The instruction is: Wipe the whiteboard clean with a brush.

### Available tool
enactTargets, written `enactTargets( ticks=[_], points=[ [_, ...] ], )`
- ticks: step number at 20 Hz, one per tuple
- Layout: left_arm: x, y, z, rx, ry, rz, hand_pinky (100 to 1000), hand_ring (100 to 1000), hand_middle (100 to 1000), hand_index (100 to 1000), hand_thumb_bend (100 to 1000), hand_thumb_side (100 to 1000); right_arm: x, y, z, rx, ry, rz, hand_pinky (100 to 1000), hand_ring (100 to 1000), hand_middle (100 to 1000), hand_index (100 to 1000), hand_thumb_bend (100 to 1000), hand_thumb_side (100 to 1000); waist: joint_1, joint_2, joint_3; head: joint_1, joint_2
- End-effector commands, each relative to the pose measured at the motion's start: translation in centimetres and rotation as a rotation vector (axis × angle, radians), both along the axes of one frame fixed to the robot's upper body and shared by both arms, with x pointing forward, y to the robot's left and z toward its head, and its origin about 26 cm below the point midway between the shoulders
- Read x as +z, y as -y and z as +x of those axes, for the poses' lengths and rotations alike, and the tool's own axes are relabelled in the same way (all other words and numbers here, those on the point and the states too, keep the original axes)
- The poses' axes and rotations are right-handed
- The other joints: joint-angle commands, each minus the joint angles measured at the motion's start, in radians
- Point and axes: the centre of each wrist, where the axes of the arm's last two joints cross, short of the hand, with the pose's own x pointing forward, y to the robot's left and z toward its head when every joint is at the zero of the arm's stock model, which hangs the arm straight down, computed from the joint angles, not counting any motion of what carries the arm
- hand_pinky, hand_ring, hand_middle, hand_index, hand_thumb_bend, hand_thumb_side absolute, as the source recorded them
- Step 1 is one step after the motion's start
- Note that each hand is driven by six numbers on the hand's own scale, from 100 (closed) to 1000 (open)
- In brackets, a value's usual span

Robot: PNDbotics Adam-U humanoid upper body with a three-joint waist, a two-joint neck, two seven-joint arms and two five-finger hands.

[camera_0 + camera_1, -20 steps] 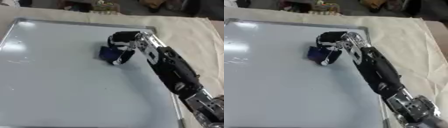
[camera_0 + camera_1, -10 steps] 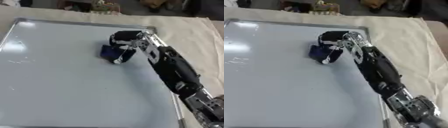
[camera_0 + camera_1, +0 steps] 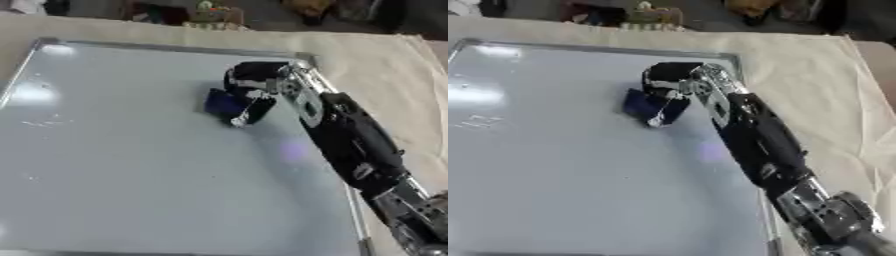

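In the left eye view, the right hand (image 3: 254, 85) had its fingers curled round the blue brush (image 3: 226, 103), which lay on the whiteboard (image 3: 114, 165) near its far right corner. Pushed further right, the brush could ride onto the metal rim there and tip.

In the right eye view, faint marks (image 3: 479, 121) sat toward the board's left edge; wide bare board lay leftward and toward the near edge for sweeping. The left hand showed nowhere.

It looked like a robot test bench in a lab or workshop: a metal-framed whiteboard (image 3: 131, 165) lay flat on a table draped in cream cloth (image 3: 376, 65), with blurred clutter (image 3: 206, 12) along the 12 o'clock edge.
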Motion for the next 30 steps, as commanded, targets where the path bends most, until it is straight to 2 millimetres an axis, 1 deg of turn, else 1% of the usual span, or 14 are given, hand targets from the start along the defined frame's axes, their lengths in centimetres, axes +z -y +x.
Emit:
enactTargets(
  ticks=[1,4,16,21,30],
  points=[
    [0.6,0.1,-0.3,-0.004,0.023,0.007,328,396,454,490,100,857,0.4,0.0,0.0,0.014,-0.011,-0.023,421,386,141,254,100,225,0.006,-0.017,-0.001,-0.002,0.002],
    [0.6,0.1,-0.3,-0.004,0.023,0.008,328,396,454,490,100,857,0.2,-0.2,-0.1,0.041,-0.019,-0.039,400,364,121,241,100,229,0.006,-0.017,-0.003,-0.001,0.002],
    [0.7,0.1,-0.3,-0.004,0.022,0.008,329,395,453,490,100,858,-1.0,-1.2,-1.0,0.114,-0.081,-0.067,372,339,100,215,100,238,0.004,-0.018,-0.009,-0.005,-0.003],
    [0.7,0.1,-0.2,-0.005,0.026,0.006,330,395,453,490,100,858,-1.2,-2.0,-1.4,0.152,-0.110,-0.074,364,331,100,213,100,232,0.004,-0.017,-0.003,-0.007,-0.005],
    [0.8,0.1,-0.2,-0.006,0.029,0.007,329,394,453,489,100,858,-1.4,-2.8,-2.2,0.199,-0.183,-0.084,359,322,100,209,100,218,0.004,-0.013,-0.003,-0.013,-0.009]
  ],
)
